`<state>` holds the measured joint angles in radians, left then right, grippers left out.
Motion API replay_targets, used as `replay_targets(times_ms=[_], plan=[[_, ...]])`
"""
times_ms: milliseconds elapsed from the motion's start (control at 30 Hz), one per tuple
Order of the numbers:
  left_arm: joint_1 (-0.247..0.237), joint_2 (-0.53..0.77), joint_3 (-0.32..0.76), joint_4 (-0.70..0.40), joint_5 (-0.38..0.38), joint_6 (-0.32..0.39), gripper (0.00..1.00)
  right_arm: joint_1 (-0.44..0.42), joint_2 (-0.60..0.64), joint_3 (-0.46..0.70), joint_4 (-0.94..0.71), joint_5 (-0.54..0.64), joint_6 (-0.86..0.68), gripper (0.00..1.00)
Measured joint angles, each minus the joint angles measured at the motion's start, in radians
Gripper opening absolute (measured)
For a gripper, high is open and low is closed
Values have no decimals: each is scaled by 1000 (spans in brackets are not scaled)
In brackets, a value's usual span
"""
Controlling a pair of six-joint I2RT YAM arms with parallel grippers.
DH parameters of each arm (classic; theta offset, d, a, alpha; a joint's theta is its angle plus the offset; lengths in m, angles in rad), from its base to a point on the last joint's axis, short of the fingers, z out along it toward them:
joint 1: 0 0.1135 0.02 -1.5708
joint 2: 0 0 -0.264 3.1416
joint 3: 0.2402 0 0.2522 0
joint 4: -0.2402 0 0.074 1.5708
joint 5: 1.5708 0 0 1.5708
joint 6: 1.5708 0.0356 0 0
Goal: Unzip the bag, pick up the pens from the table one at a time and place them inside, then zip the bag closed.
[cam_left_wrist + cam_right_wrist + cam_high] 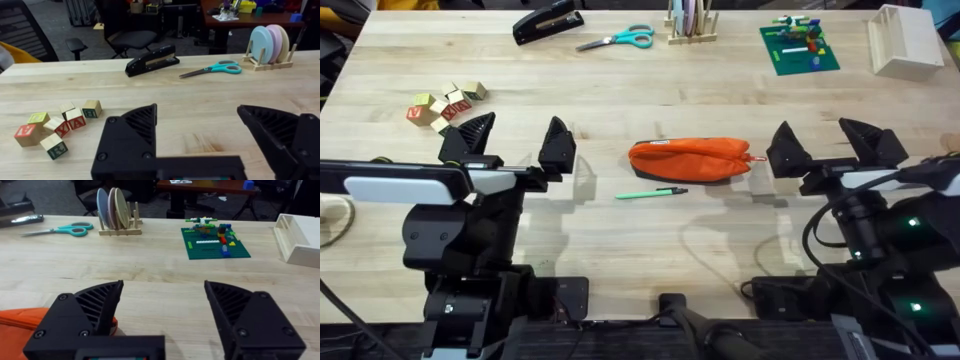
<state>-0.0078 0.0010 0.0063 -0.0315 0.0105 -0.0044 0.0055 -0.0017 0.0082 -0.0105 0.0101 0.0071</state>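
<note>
The orange bag (pixel 688 159) lies lengthwise at the middle of the table (pixel 620 80), its small zipper pull at the right end. One light green pen (pixel 651 193) with a dark tip lies just in front of it. My left gripper (pixel 517 140) hovers open to the left of the bag, well apart from it. My right gripper (pixel 828 144) stands open just right of the bag's pull end; the bag's orange corner (pixel 20 325) shows beside its left finger in the right wrist view. Both grippers hold nothing.
Wooden letter blocks (pixel 442 104) lie at the left. A black stapler (pixel 548 22), teal scissors (pixel 617 40) and a disc rack (pixel 691 20) line the far edge. A green brick baseplate (pixel 798 46) and a white tray (pixel 905 40) sit far right.
</note>
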Motion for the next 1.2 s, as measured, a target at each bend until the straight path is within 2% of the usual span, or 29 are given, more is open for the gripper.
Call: replay_targets(times_ms=[67, 467, 600, 700, 733, 833, 967, 1067, 1100, 1200], plan=[[0, 0, 0, -41, 0, 0, 995, 0, 0, 0, -2, 0, 0, 996], [0, 1, 0, -38, 3, 1, 993, 0, 0, 0, -4, 13, 0, 997], [0, 1, 1, -38, 27, 5, 993, 0, 0, 3, -8, 14, 0, 996], [0, 1, 13, -43, 45, 8, 993, 0, 0, 39, -79, 20, 0, 996], [0, 1, 46, -44, 51, 9, 992, 0, 7, 116, -213, 27, 0, 996], [0, 14, 96, -43, 57, 12, 993, 0, 33, 219, -319, 27, 0, 996], [0, 97, 178, -51, 80, 13, 993, 0, 104, 373, -410, 27, 0, 996], [0, 205, 264, -91, 112, 13, 993, 0, 177, 489, -460, 27, 0, 996], [0, 327, 364, -127, 148, 13, 993, 0, 255, 594, -512, 27, 0, 997], [0, 451, 482, -162, 179, 14, 993, 0, 339, 698, -556, 27, 0, 997]])
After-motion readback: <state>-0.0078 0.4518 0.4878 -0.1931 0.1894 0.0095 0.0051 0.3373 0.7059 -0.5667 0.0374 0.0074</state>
